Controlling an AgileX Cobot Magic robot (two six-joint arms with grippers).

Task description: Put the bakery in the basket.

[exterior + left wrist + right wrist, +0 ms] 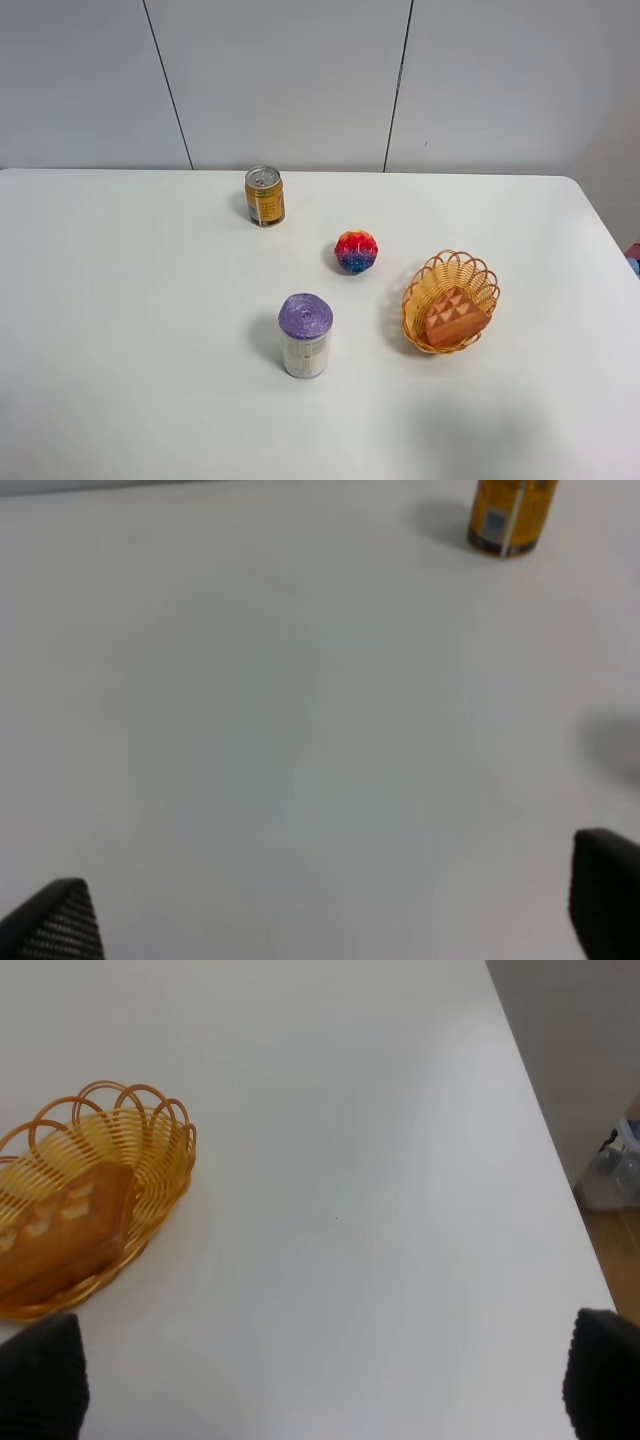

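Waffle slice (455,316) lies inside the basket (485,275), job looks done; left fingers (55,925) spread, right fingers (40,1375) spread, both empty; best keep clear of the rim.

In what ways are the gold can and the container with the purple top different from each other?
The gold can has a silver metal top with a pull tab; the container with the purple top has a ridged purple cover. The can's side is golden orange; the container's is whitish with print. The can stands nearer the wall, the container nearer the camera. Both stand upright on the white table.
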